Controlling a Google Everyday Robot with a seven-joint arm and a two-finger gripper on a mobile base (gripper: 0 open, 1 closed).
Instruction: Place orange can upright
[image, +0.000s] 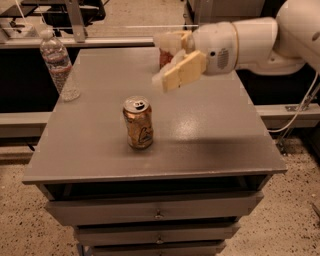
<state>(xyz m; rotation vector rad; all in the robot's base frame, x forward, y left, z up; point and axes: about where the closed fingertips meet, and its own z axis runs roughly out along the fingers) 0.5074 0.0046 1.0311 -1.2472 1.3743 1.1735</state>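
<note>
The orange can (138, 123) stands upright on the grey table top (210, 125), left of centre, its silver top up. My gripper (162, 62) hangs in the air up and to the right of the can, well apart from it. Its two cream fingers (181, 72) are spread and hold nothing. The white arm runs off to the upper right.
A red soda can (165, 57) stands at the back of the table, mostly hidden behind my gripper. A clear water bottle (60, 66) stands at the back left corner. Drawers (159, 214) sit below the table top. A cable hangs at the right.
</note>
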